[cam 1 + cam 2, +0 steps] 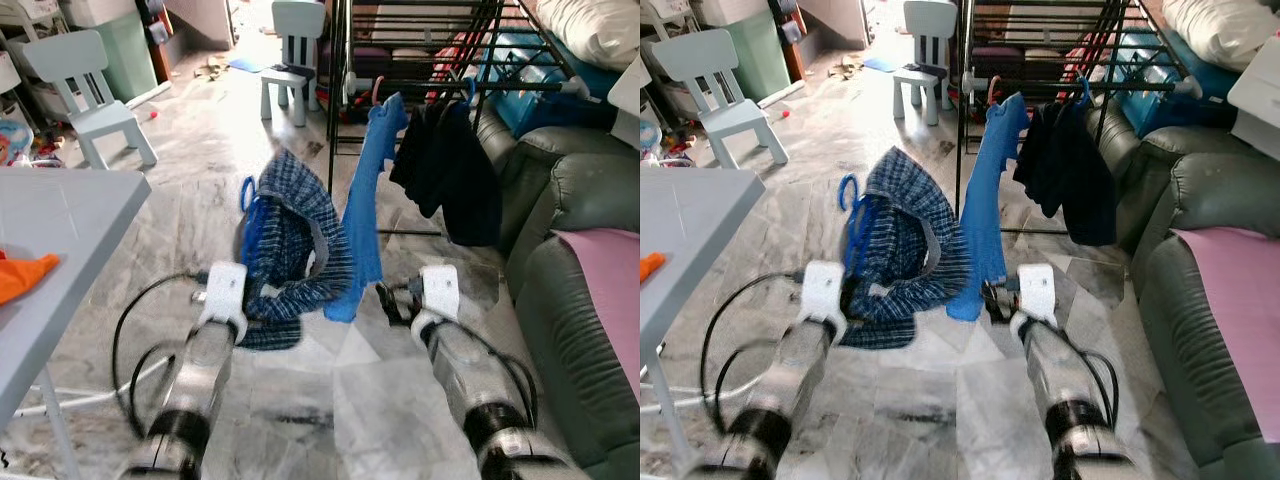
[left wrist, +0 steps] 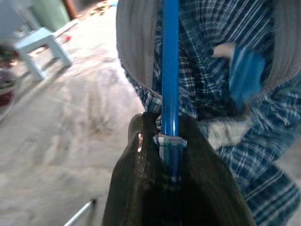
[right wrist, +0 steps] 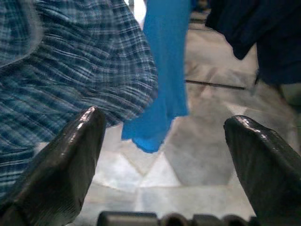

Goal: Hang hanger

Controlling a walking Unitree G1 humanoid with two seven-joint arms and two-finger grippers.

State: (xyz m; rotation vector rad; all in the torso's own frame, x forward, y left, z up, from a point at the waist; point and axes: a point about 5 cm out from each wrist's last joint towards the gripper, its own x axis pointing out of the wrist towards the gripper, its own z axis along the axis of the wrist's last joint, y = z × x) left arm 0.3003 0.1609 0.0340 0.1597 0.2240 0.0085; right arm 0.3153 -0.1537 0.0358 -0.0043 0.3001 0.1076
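Fingers of the left gripper [image 2: 171,146] clamp the blue hanger [image 2: 170,70] carrying a plaid shirt [image 1: 290,250] (wrist view shows the grip); right gripper [image 3: 164,141] gapes wide, holding nothing.

Left end effector [image 2: 170,141] clamps blue hanger [image 2: 170,66], apparently through plaid shirt [image 2: 244,122].

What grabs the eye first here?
The plaid shirt on a blue hanger sits dead centre, held up over the marble floor by the left gripper, whose fingers are shut on the hanger's rod. Just beyond it, a bright blue garment and dark clothes hang from the black drying rack beside the grey sofa. The right gripper is open and empty near the shirt's hem.
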